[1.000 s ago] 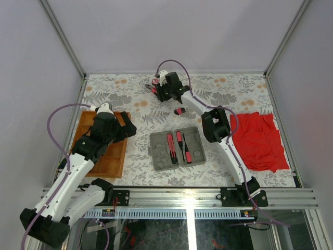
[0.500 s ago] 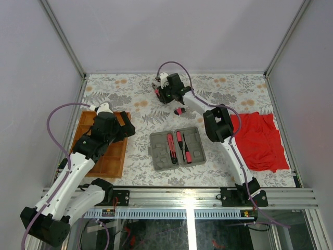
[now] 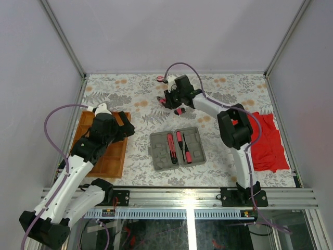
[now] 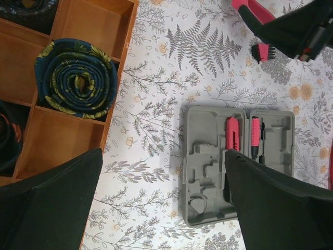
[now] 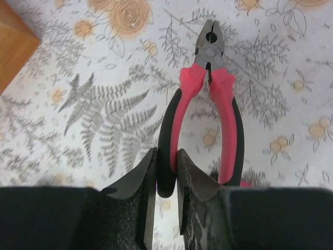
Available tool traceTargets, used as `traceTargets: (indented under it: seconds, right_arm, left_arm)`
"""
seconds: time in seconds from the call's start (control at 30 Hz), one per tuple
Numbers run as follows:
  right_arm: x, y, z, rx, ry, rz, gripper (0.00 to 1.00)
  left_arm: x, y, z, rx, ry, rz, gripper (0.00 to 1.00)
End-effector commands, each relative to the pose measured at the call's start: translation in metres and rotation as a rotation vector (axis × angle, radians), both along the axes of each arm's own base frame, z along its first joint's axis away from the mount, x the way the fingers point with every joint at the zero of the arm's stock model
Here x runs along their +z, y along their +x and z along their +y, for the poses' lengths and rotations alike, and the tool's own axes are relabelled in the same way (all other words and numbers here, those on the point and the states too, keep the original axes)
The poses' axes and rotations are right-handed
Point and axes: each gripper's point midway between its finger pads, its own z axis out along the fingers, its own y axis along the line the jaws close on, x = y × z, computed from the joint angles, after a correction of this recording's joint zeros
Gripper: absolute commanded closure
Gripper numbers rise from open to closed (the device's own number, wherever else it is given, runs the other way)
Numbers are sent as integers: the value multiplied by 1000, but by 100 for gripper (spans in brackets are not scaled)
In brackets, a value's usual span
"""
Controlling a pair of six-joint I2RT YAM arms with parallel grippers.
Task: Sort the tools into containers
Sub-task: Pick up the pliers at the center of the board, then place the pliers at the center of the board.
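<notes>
Left gripper (image 4: 164, 152): jaws fully apart, holding nothing, poised over the table (image 3: 130, 99) between tray (image 3: 112, 161) and case (image 3: 193, 139).

Tray: at the near left. One compartment holds a blue fabric roll (image 4: 77, 78).

Case: open flat at table centre, with pink-handled tools (image 3: 171, 147) seated in its recesses.

Bit set (image 3: 179, 111): on the table just beyond the case.

Right gripper (image 5: 166, 177): clamped on one handle of the pliers (image 5: 205, 99), just beyond the bit set.

Disc (image 3: 160, 79): near the far edge.
</notes>
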Motion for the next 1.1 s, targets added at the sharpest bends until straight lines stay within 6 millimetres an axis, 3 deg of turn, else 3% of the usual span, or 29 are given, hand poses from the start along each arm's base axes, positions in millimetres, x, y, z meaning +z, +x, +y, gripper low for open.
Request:
traceTargets:
  seconds: [0.0,0.27,0.57,0.93,1.0,1.07]
  right_arm:
    - [99,-7,11,15,180,-176,100]
    - [120,-61,1,-3,245,-196,100]
    - [65,-114,-20,-2,144,-91,100]
    - [28,-167,-26,-15,101,7,100]
    - [24,-167,-30,-35,88,13,92]
    - [36,-164,-32,-51,91,-14,76]
  left_arm:
    - [6,6,-5,17,-60,-45,0]
    - [11,11,-31,-47,-197,-63,0]
    - [0,6,-39,-66,-238,-32,0]
    - [-18,6,-44,-77,-247,9,0]
    - [-19,6,-45,-81,-248,13,0]
    - [-20,6,-44,-82,-243,16,0]
